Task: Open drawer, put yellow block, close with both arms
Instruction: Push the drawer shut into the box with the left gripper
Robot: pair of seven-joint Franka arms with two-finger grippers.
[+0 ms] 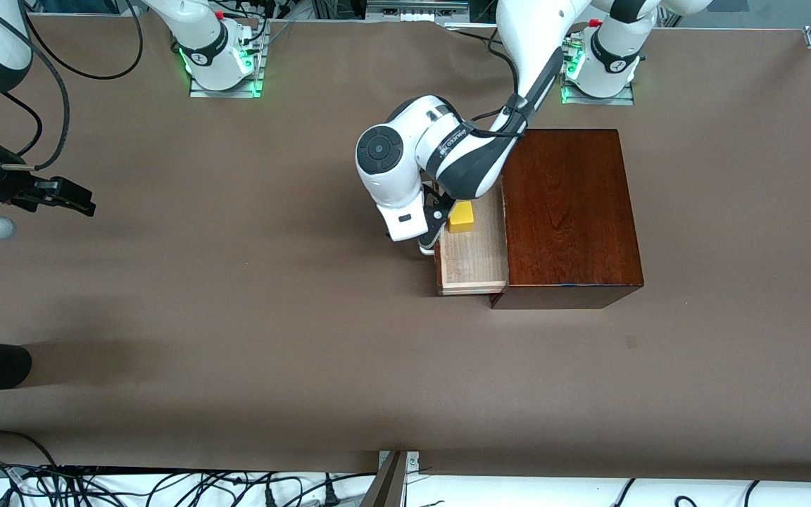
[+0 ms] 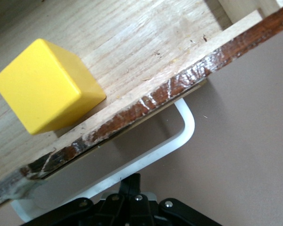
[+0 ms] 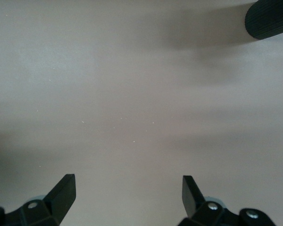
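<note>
The bright yellow cube block (image 1: 461, 217) sits centre-frame in the pale-wood open drawer (image 1: 472, 264); left gripper (image 1: 432, 224) grip unclear, right gripper (image 1: 60, 195) spread empty

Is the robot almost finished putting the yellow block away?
Nearly. The drawer is pulled open and the yellow block already sits inside on the pale wood. The left gripper is at the drawer's front by the white handle. What's left is pushing the drawer shut. The right gripper waits open over bare table at the right arm's end.
</note>
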